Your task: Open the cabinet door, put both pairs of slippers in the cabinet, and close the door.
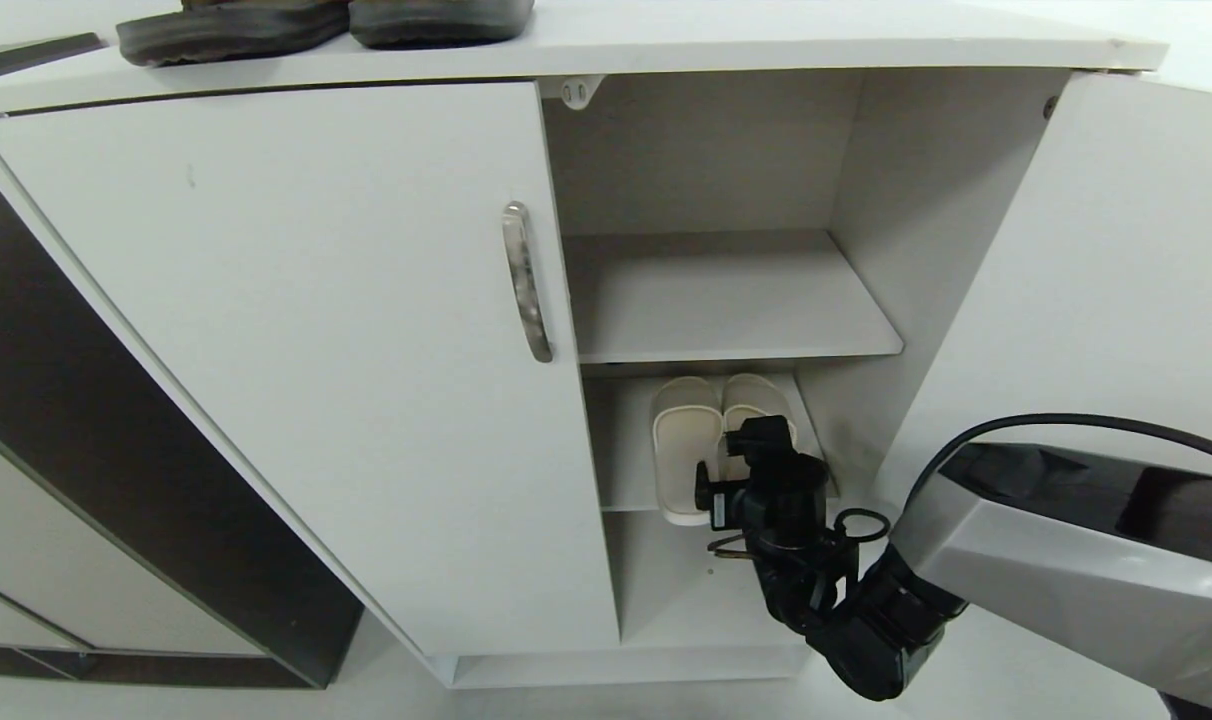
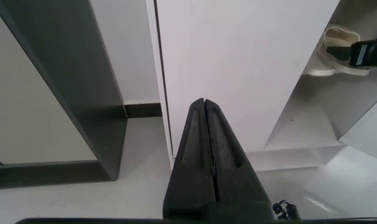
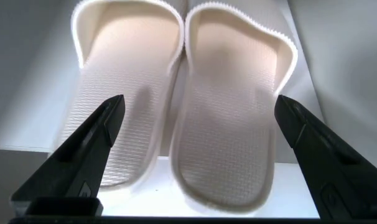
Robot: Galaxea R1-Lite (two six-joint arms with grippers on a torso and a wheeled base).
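Lower centre of head frame: black right end effector (image 1: pixel 734 462), fingers spread wide, nothing held, just in front of the middle shelf (image 1: pixel 621 450).
First pair: cream moulded-foam slippers (image 1: pixel 711 440), side by side and touching on that shelf of the white laminate cabinet (image 1: pixel 916 220); ribbed footbeds, serrated rims.
Key relation: the pair lies straight ahead of the right end effector, with long axes running front to back in line with its fingers; judged already placed.
Second pair: dark thick-soled slippers (image 1: pixel 236 30), cabinet top, upper left of head frame; on the left arm's side.
Left end effector (image 2: pixel 204 149): black fingers pressed together, empty, low beside the closed left door (image 1: pixel 296 330).
Right door (image 1: pixel 1116 280): swung open.
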